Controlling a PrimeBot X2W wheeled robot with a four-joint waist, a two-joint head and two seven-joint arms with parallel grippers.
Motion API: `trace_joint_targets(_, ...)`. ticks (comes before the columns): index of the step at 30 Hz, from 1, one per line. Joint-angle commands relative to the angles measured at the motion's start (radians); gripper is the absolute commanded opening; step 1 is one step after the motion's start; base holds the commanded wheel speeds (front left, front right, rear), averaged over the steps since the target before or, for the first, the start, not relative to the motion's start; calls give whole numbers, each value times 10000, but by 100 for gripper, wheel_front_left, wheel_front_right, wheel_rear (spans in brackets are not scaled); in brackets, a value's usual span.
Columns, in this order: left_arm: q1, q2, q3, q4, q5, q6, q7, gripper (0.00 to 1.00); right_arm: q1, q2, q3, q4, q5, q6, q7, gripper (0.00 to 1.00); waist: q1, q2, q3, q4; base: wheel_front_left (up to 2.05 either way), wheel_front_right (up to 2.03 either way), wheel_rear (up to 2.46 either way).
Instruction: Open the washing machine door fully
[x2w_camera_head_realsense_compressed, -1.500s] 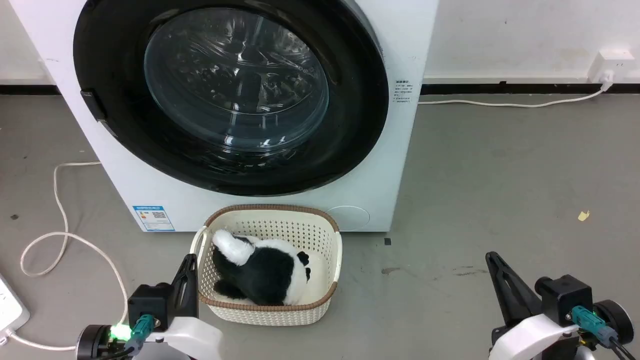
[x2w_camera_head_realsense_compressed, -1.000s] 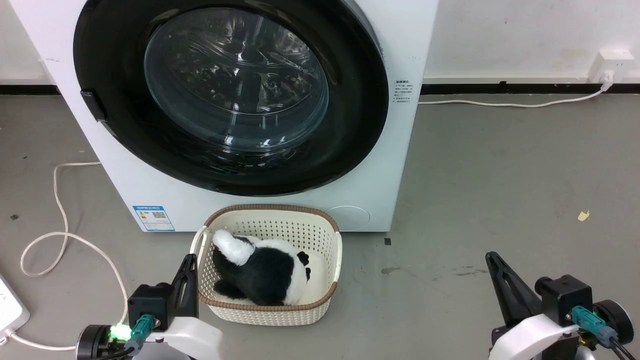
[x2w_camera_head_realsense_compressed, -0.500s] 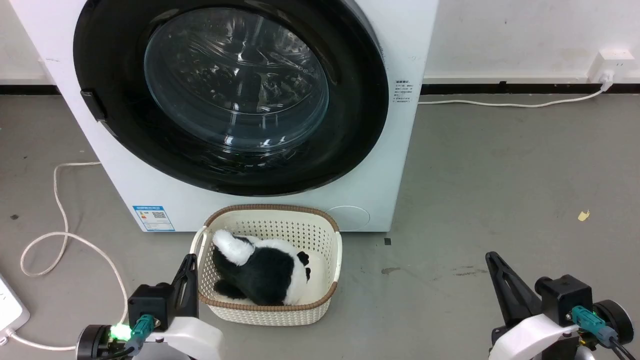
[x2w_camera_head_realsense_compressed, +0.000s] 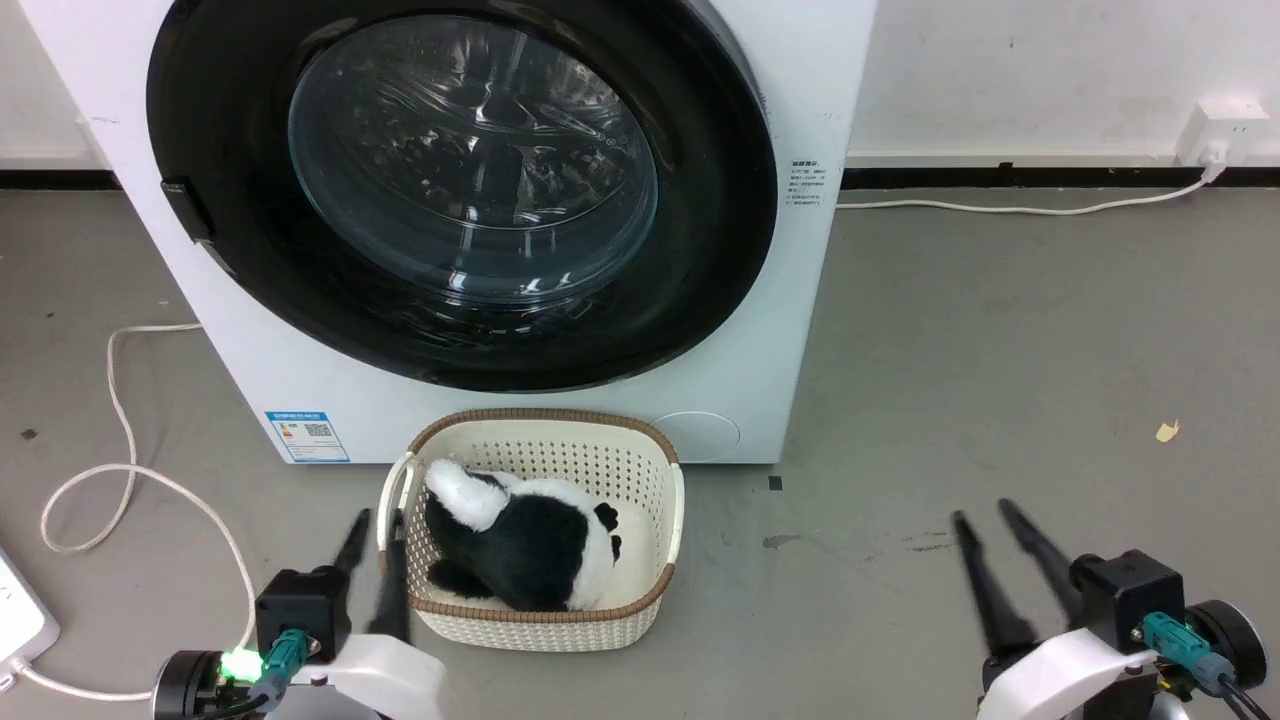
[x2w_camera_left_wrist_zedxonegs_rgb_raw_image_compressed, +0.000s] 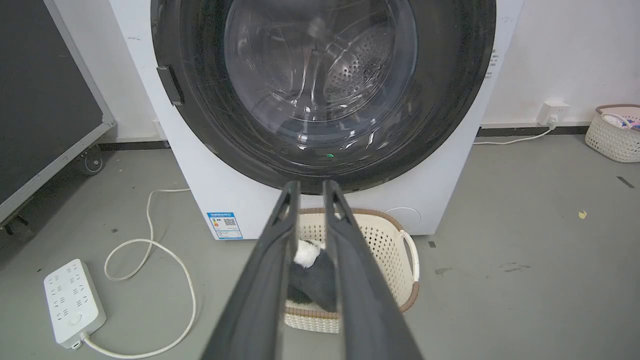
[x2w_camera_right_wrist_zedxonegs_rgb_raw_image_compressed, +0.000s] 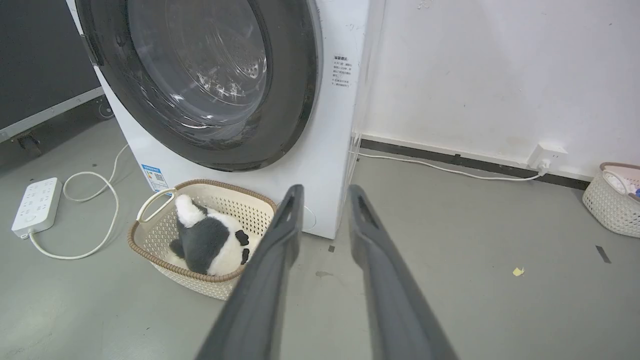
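Door: the washing machine door (x2w_camera_head_realsense_compressed: 470, 170) lies flat on the front of the white machine (x2w_camera_head_realsense_compressed: 770, 390), with no gap that we can see along its black rim.
Progress: we judge that none of the opening is done. The reach, the grip and the full swing are all left.
Left gripper (x2w_camera_head_realsense_compressed: 380, 516): low, just beside the basket (x2w_camera_head_realsense_compressed: 545, 413); fingers parted by a narrow gap, empty, well apart from the door.
Right gripper (x2w_camera_head_realsense_compressed: 982, 510): low over bare floor (x2w_camera_head_realsense_compressed: 1000, 330); fingers parted wider, empty.
Basket: on the floor under the door, with a plush toy (x2w_camera_head_realsense_compressed: 520, 545) inside. It may crowd a low approach.
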Motion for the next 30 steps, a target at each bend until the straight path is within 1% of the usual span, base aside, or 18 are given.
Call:
trace_joint_targets(1, 0, 0, 4, -2, 0, 8, -1, 100, 0, 0, 4, 2, 1, 0, -1, 100, 0, 0, 0, 0, 0, 0, 0)
trace_joint_targets(24, -67, 3, -215, 6, -126, 17, -460, 100, -62, 6, -87, -80, 325, -2, -458, 100, 0, 0, 204, 96, 0, 0, 0)
trace_joint_targets(30, -190, 4, -310, -55, -165, 36, -585, 100, -351, -155, -117, -97, 517, -2, -572, 100, 0, 0, 467, 209, 0, 0, 0)
